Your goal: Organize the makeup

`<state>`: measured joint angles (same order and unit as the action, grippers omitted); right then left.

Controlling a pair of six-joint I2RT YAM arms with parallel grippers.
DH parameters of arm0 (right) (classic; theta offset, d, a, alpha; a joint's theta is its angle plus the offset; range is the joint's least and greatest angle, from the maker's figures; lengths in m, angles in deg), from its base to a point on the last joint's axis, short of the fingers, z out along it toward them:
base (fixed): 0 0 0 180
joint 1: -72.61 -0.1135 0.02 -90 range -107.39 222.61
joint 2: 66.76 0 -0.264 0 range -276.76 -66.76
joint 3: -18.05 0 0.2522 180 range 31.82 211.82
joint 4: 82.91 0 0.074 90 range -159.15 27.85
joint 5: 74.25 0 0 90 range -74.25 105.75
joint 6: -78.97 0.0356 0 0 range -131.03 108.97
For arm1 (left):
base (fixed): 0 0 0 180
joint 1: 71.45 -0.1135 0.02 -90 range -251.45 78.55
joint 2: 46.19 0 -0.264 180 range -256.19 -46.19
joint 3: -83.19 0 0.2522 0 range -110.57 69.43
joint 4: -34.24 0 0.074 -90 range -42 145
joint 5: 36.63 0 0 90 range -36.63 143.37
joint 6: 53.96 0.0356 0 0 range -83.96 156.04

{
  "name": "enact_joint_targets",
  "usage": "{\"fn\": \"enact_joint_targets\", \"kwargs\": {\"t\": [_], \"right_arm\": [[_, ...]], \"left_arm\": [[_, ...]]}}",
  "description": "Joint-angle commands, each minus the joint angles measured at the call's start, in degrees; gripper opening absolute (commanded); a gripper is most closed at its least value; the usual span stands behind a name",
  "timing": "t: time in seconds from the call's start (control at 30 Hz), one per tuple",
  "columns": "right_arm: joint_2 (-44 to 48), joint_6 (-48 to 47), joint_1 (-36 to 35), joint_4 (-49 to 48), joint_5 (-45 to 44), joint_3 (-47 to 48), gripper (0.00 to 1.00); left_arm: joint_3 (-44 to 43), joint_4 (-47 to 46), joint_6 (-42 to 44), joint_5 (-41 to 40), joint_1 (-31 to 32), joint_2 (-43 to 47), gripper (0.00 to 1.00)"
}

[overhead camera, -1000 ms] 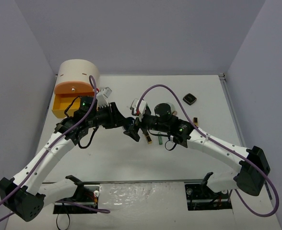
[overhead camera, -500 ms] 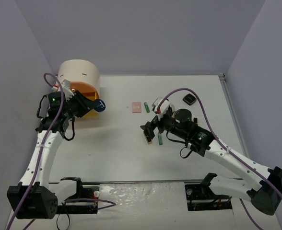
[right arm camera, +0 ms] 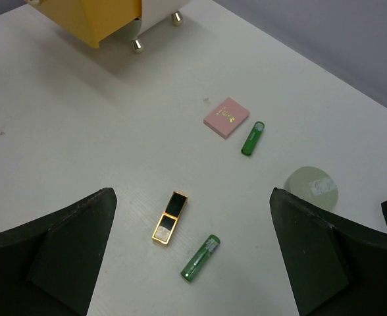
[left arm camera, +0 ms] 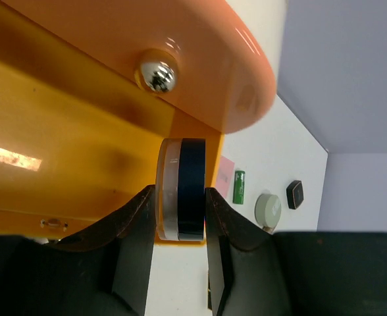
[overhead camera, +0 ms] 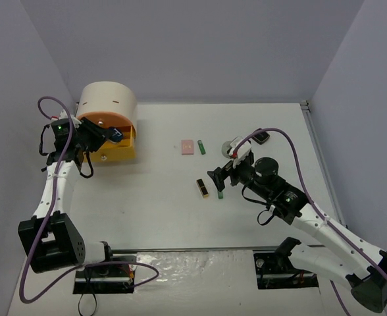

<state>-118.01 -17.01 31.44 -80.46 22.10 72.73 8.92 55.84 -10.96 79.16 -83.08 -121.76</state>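
Observation:
My left gripper (overhead camera: 110, 137) is shut on the round blue compact (overhead camera: 117, 134), held on edge over the open yellow drawer (overhead camera: 108, 155) of the cream drum box (overhead camera: 108, 102). In the left wrist view the compact (left arm camera: 183, 191) sits between my fingers (left arm camera: 131, 250) at the drawer's end. My right gripper (overhead camera: 214, 176) is open and empty, above a gold-black tube (right arm camera: 169, 218) and a green tube (right arm camera: 200, 258). A pink square (right arm camera: 227, 118), a second green tube (right arm camera: 253, 138), a round sage compact (right arm camera: 310, 187) and a black square compact (overhead camera: 262, 137) lie on the table.
An orange drawer front with a chrome knob (left arm camera: 156, 71) overhangs the yellow drawer (left arm camera: 62, 131). The box stands on small metal feet (right arm camera: 137, 45). Walls close in the table on the left, back and right.
My left arm swung from the table's middle to the box, carrying the blue compact to the yellow drawer. My right arm drew back to the right, uncovering the tubes.

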Motion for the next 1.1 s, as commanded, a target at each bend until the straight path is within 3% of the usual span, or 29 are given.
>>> {"fn": "enact_joint_targets", "kwargs": {"t": [0.0,0.13,0.5,0.57,0.7,1.07], "right_arm": [[1.50,0.87,0.30,-3.99,-3.00,0.31,1.00],[1.77,0.88,0.30,-3.98,-3.71,0.31,1.00],[2.05,0.88,0.30,-3.92,-4.59,0.22,1.00],[1.95,0.88,0.30,-3.89,-4.66,0.22,1.00],[2.18,0.88,0.31,-3.89,-4.84,0.31,1.00],[2.09,0.81,0.30,-3.84,-6.01,0.59,1.00]], "left_arm": [[-5.47,-6.78,0.77,0.56,-0.93,-2.57,0.00],[-5.58,-6.87,0.25,0.93,-0.93,-5.12,0.00],[-4.45,-10.13,-0.46,2.37,-0.93,-9.12,0.14],[-4.28,-10.23,-0.46,2.28,-0.93,-9.39,0.21],[-4.90,-9.34,-0.14,1.69,-0.93,-9.76,0.44],[-7.76,-2.71,0.68,-1.30,-0.93,-8.82,0.71]]}}
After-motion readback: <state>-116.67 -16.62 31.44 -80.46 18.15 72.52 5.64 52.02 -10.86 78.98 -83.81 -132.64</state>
